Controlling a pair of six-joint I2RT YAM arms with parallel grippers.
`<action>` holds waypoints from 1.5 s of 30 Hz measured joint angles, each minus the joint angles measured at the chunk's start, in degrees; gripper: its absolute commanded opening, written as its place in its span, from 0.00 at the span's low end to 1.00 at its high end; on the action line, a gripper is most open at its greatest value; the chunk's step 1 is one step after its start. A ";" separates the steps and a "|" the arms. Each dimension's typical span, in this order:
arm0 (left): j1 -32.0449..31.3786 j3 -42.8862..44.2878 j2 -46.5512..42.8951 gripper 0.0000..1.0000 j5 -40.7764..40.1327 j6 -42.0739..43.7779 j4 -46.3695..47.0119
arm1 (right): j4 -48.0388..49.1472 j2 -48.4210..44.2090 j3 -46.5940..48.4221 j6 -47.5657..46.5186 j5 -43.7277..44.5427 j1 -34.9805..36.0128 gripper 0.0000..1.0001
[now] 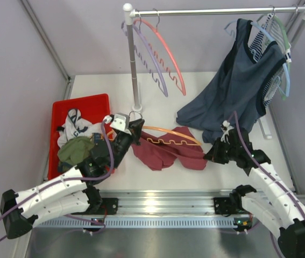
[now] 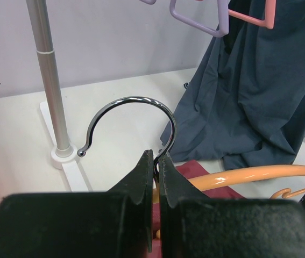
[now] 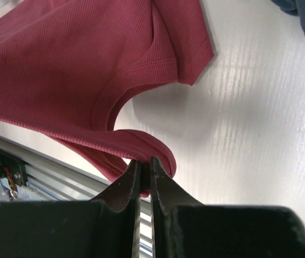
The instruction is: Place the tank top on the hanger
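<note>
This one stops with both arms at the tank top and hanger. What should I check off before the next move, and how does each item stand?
1. Left gripper shut on the hanger at the base of its hook: ok.
2. Right gripper shut on a folded edge of the tank top: ok.
3. Hanger arm inside the tank top: cannot tell; from above it seems to lie on the cloth.
4. Only one layer of cloth pinched: cannot tell.
5. Dark blue-grey top apart from the right gripper: cannot tell; its hem hangs close by.
</note>
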 measured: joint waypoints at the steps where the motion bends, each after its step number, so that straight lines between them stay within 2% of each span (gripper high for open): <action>1: 0.00 -0.07 0.00 0.00 0.02 0.07 -0.04 | -0.24 -0.09 0.31 -0.28 -0.04 -0.28 0.00; 10: 0.00 -0.33 0.76 0.00 0.02 0.72 -0.35 | -3.74 -1.33 2.25 -1.62 -0.96 -2.27 0.00; 32: 0.02 0.52 9.20 0.00 2.89 2.89 -0.44 | -11.76 -0.94 16.59 -4.90 -2.54 -2.36 0.00; 45: -1.36 4.55 14.51 0.00 5.68 2.60 -0.31 | -11.65 5.79 24.20 -3.32 2.71 9.07 0.00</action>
